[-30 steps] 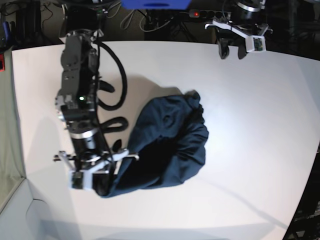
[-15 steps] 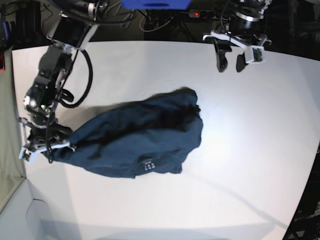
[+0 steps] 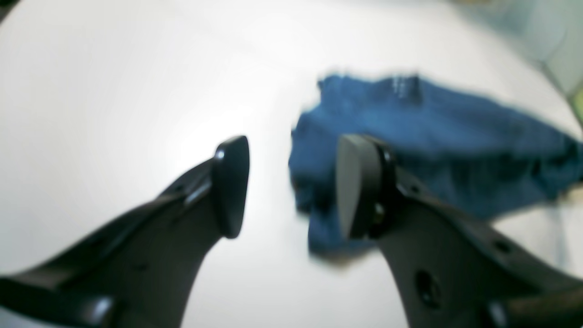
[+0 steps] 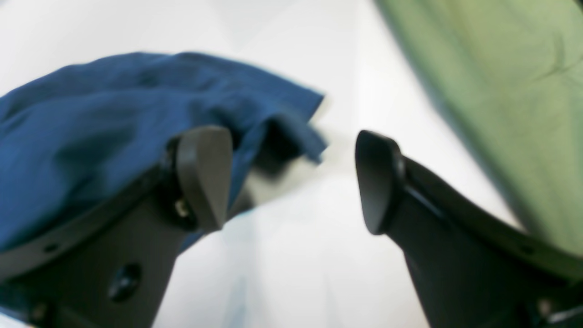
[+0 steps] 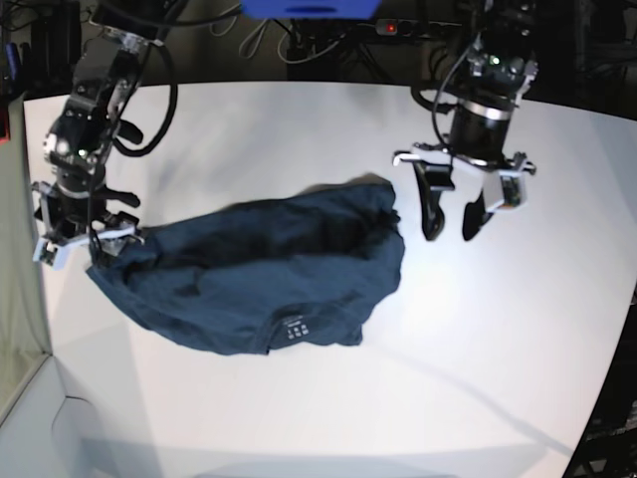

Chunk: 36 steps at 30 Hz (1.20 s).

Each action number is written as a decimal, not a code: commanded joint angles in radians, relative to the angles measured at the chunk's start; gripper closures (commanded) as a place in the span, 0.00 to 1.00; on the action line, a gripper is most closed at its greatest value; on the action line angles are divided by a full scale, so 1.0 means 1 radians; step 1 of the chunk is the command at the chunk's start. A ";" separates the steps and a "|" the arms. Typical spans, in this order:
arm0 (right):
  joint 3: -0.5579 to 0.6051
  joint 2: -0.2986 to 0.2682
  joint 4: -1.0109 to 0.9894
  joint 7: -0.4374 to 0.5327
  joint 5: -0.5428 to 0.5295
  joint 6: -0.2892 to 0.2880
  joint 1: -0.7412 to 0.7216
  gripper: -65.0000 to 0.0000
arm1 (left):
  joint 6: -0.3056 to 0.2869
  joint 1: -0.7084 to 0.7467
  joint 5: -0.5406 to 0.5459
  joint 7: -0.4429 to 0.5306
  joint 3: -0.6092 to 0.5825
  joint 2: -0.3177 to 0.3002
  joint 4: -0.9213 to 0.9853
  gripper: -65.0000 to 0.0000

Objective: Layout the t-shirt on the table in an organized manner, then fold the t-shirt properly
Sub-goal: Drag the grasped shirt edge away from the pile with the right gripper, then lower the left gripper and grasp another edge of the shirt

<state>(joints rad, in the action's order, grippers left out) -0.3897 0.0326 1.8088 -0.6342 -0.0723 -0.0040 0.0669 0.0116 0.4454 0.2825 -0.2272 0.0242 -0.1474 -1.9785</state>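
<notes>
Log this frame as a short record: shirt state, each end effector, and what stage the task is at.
shirt: t-shirt bunched and creased on the table, white label facing up
left end effector: open, empty, beside the shirt's edge
right end effector: open, at the shirt's opposite end, nothing between its fingers
stage: not yet laid flat, no fold made

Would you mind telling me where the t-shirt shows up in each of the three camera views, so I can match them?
Base: the t-shirt lies left of centre on the table.
Left wrist: upper right, beyond the open left gripper.
Right wrist: upper left, behind one finger of the open right gripper.
Shared landmark: the white tabletop around the shirt.
</notes>
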 commanded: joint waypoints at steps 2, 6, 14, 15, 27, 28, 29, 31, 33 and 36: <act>-0.002 -0.009 0.042 0.023 -0.024 -0.004 0.014 0.33 | 0.001 -0.053 -0.002 -0.028 0.003 -0.004 0.000 0.53; -0.001 -0.006 0.062 0.023 -0.050 -0.004 0.057 0.33 | 0.001 -0.144 0.001 -0.074 -0.004 -0.002 0.077 0.53; -0.001 -0.006 0.062 0.023 -0.050 -0.004 0.080 0.33 | -0.006 -0.184 -0.006 -0.076 -0.007 0.073 0.187 0.53; -0.001 -0.006 0.062 0.023 -0.050 -0.004 0.080 0.33 | -0.006 -0.181 -0.006 -0.076 -0.007 0.076 0.190 0.53; 0.065 -0.006 0.062 0.023 -0.047 -0.004 0.080 0.33 | -0.003 -0.182 -0.007 -0.068 -0.125 0.039 0.258 0.53; 0.071 -0.006 0.062 0.023 -0.047 -0.004 0.080 0.33 | -0.002 -0.185 -0.007 -0.068 -0.132 0.038 0.261 0.53; 0.076 -0.006 0.062 0.023 -0.047 -0.004 0.081 0.33 | -0.002 -0.188 -0.007 -0.068 -0.134 0.038 0.262 0.53; 0.088 -0.006 0.062 0.023 -0.045 -0.004 0.081 0.33 | 0.000 -0.213 -0.007 -0.068 -0.132 0.042 0.281 0.53; 0.099 -0.006 0.062 0.023 -0.045 -0.004 0.081 0.33 | 0.000 -0.230 -0.007 -0.068 -0.132 0.042 0.307 0.53; 0.100 -0.006 0.061 0.023 -0.045 -0.004 0.081 0.33 | 0.000 -0.257 -0.007 -0.068 -0.132 0.042 0.342 0.53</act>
<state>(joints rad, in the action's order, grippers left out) -0.2874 0.0330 1.8523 -0.6353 -0.1127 -0.0040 0.1562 0.0113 0.1997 0.2745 -0.3172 -0.1093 -0.1047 -1.6218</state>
